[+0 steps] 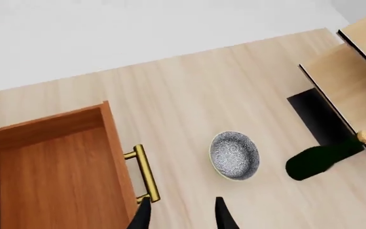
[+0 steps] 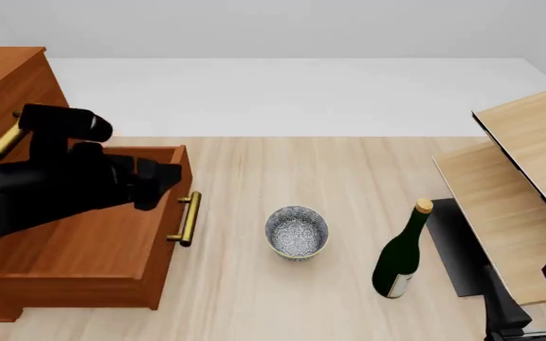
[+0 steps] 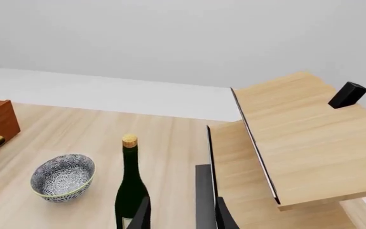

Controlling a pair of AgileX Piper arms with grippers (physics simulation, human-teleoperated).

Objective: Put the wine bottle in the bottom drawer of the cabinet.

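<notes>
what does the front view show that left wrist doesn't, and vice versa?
Front only: the left arm above the open drawer, the upper part of the cabinet, the bottle's white label, and the right gripper at the frame's lower right corner.
Left wrist only: the left gripper, open, near the handle.
Both: the drawer, the handle, the bowl, the upright bottle, the shelf unit.

Matte black all over: bulky, blocky left arm [image 2: 65,177]; slim, tapering finger blades on the right gripper [image 2: 529,302].
</notes>
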